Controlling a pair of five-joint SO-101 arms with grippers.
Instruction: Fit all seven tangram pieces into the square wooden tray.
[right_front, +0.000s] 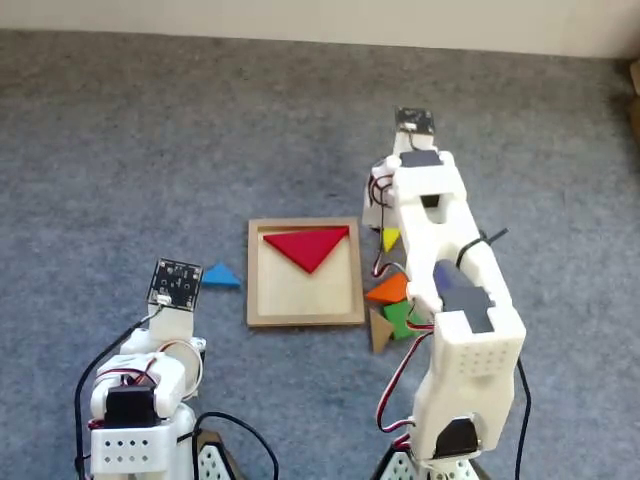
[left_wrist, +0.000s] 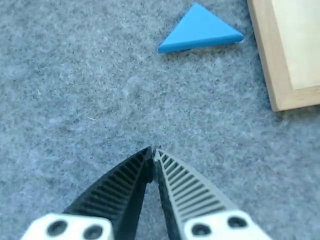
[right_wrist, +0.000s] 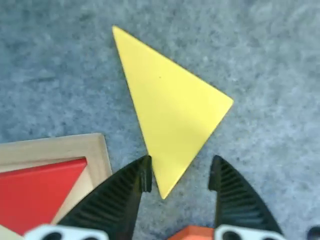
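Note:
The square wooden tray (right_front: 257, 280) lies mid-table with a red triangle (right_front: 306, 247) inside, at its far side. A blue triangle (right_front: 221, 276) rests on the carpet left of the tray; my left gripper (left_wrist: 154, 151) hovers shut just short of the blue triangle (left_wrist: 199, 30). My right gripper (right_wrist: 180, 175) is open, its fingertips on either side of one corner of the yellow triangle (right_wrist: 172, 108), right beside the tray's corner (right_wrist: 96, 146). Orange (right_front: 389, 289), green (right_front: 398, 316) and brown (right_front: 380, 329) pieces lie right of the tray, partly under the right arm.
Grey carpet covers the whole table. The right arm (right_front: 445, 260) stretches over the pieces right of the tray. Cables trail by both arm bases.

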